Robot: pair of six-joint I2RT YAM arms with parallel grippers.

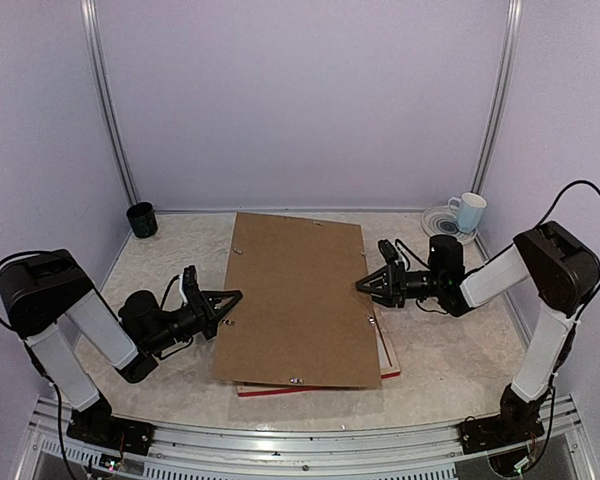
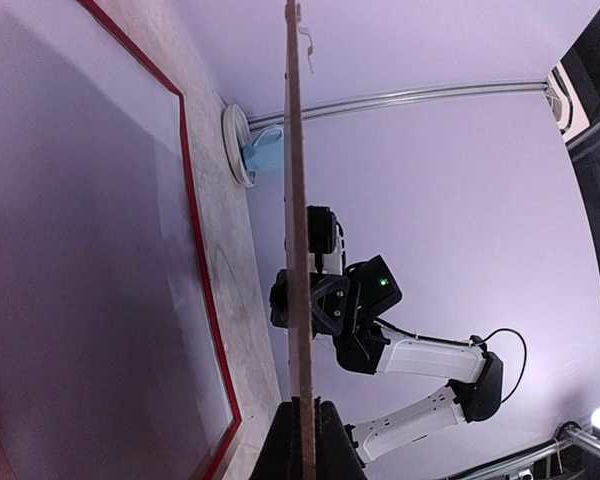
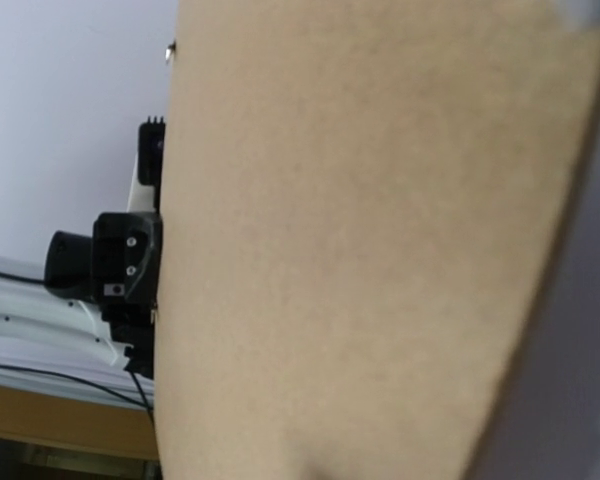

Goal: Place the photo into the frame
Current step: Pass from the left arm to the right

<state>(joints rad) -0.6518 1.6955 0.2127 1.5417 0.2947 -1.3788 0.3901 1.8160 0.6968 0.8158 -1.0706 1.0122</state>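
A large brown backing board (image 1: 300,300) hangs raised over the red frame (image 1: 388,352), which lies flat on the table with only its near and right edges showing. My left gripper (image 1: 230,297) is shut on the board's left edge; in the left wrist view its fingers (image 2: 280,445) pinch the thin board (image 2: 298,200) edge-on above the frame's red rim (image 2: 195,230). My right gripper (image 1: 363,286) is at the board's right edge, and the board (image 3: 360,250) fills its wrist view and hides the fingers. The photo is hidden.
A dark cup (image 1: 141,219) stands at the back left corner. A pale blue mug (image 1: 468,212) sits on a white saucer (image 1: 442,222) at the back right. Purple walls enclose the table on three sides.
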